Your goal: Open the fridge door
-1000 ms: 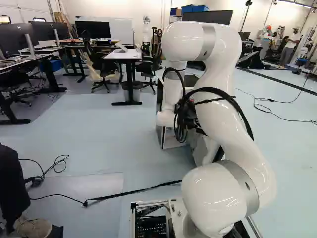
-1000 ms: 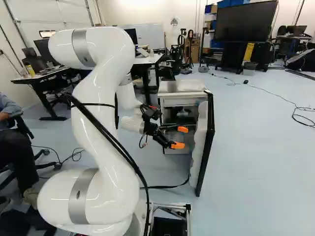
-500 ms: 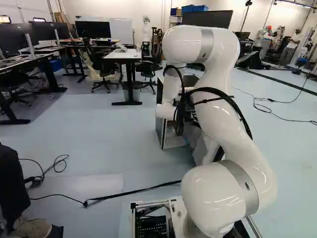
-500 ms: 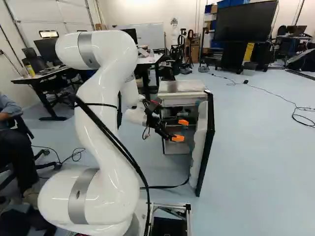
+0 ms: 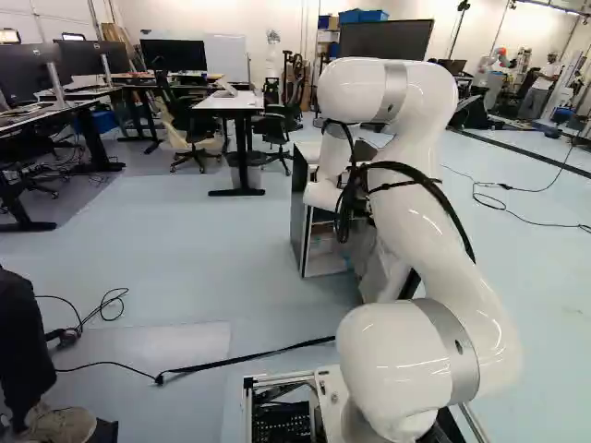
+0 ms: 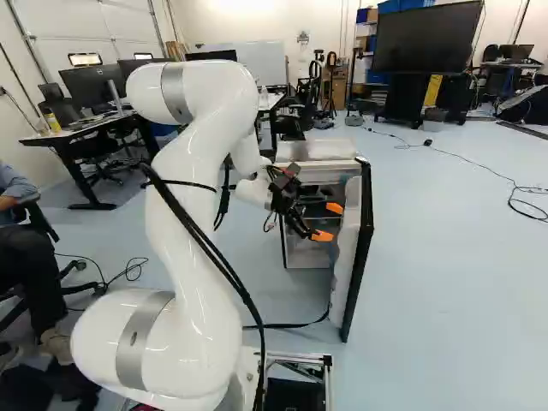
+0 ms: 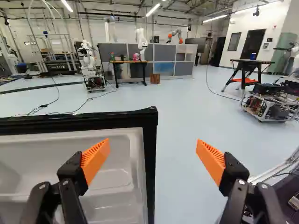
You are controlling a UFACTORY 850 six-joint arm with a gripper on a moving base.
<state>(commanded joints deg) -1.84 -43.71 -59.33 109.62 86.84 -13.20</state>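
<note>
The black two-fingered end effector (image 7: 153,141), released and empty, is beside the white-lined, black-edged fridge door (image 7: 126,163) (already ajar), presumably for pushing.

Wears glossy white, rounded casings (image 6: 193,270) — ringed with satin grey bands (image 6: 133,342). Carries looping black cables (image 5: 346,208), tied on with a thin black strap (image 5: 392,185). Ends in a black gripper (image 6: 328,222) with small round screws (image 7: 65,182) and ribbed, wedge-shaped orange pads (image 7: 95,161).

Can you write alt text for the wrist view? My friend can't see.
The robot's hand is open, orange pads apart. Past one finger is the fridge door, white inside with a black edge, then pale floor.
</note>
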